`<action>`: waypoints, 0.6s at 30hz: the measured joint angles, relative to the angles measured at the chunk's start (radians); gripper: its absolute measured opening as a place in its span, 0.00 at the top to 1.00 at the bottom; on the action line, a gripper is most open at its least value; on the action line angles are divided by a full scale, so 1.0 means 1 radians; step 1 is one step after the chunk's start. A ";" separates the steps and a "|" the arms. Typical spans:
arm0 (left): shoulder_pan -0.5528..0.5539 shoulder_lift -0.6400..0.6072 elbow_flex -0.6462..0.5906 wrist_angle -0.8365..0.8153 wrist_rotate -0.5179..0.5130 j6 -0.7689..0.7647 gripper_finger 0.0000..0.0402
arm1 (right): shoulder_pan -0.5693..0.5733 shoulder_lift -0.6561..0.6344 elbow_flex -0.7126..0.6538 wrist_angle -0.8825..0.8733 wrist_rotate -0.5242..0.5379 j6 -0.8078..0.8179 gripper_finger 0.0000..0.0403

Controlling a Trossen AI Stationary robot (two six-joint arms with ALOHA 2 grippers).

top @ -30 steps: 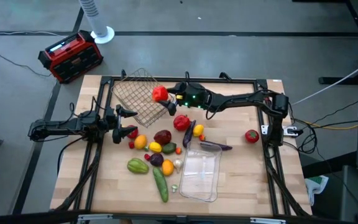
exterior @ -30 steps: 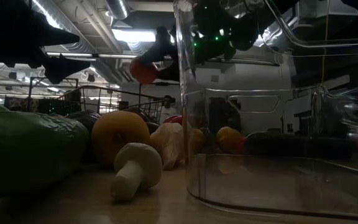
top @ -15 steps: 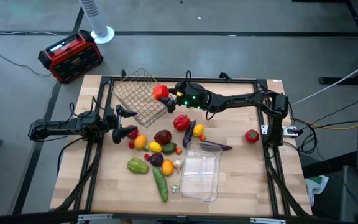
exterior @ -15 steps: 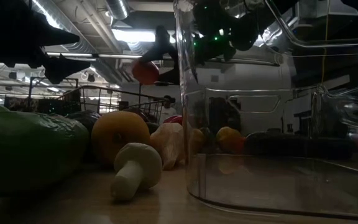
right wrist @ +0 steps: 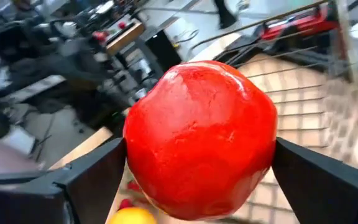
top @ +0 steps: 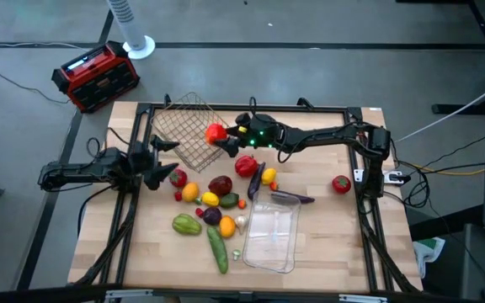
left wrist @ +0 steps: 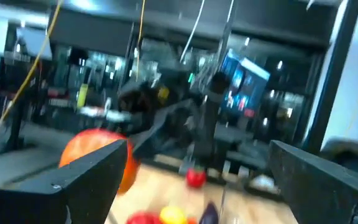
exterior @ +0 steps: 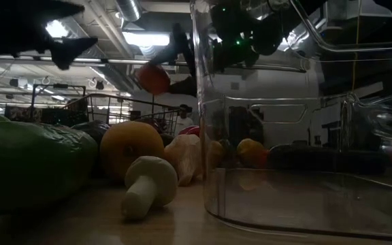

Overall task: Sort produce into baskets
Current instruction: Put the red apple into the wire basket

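Low view: tray [exterior: 264,170] edges cut off.

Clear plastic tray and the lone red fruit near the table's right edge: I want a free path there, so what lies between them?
In the high view, the end of a purple eggplant and bare wood lie between the clear plastic tray and the lone red fruit.

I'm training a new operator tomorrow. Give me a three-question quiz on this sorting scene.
1. True or false: the red fruit sits between the right tool's fingers.
2. The red fruit is above which container? A) clear tray B) wire basket
3. Fill in: the left tool holds ____.

Key: 1 true; 2 B; 3 nothing
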 joint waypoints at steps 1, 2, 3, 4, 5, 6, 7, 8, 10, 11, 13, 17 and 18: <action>0.000 0.000 0.000 0.034 0.000 -0.005 0.04 | 0.000 0.000 0.000 -0.001 0.014 0.000 0.04; 0.000 0.001 0.000 0.066 0.000 -0.007 0.04 | -0.001 0.000 0.000 -0.001 0.025 0.000 0.04; 0.000 0.002 0.000 0.092 0.000 -0.007 0.04 | -0.001 0.000 0.000 0.001 0.034 0.000 0.04; 0.000 0.002 0.000 0.117 0.000 -0.008 0.04 | -0.001 0.000 0.000 0.001 0.036 0.000 0.04; 0.000 0.002 0.000 0.135 0.000 -0.012 0.04 | 0.000 0.000 0.000 0.001 0.036 0.000 0.04; 0.000 0.002 0.000 0.146 0.000 -0.014 0.04 | 0.000 0.000 0.000 0.001 0.035 0.000 0.04; 0.000 0.002 0.000 0.151 0.000 -0.012 0.04 | 0.000 0.000 0.000 0.001 0.033 0.000 0.04; 0.000 0.003 0.000 0.156 0.000 -0.008 0.04 | 0.000 0.000 0.000 0.001 0.030 0.000 0.04; 0.000 0.003 0.000 0.165 -0.002 -0.008 0.04 | 0.000 0.000 0.000 0.000 0.026 0.000 0.04; 0.000 0.003 0.000 0.164 -0.016 -0.012 0.04 | 0.000 0.000 0.000 -0.001 0.026 0.000 0.04; 0.000 0.007 0.000 0.157 -0.059 -0.039 0.04 | 0.000 0.000 0.000 -0.001 0.026 0.000 0.04; 0.000 0.078 0.000 0.166 -0.169 -0.046 0.04 | 0.000 0.000 0.000 0.000 0.026 0.000 0.04; 0.000 0.107 0.001 0.180 -0.206 -0.052 0.04 | 0.000 0.000 0.000 0.000 0.026 0.000 0.04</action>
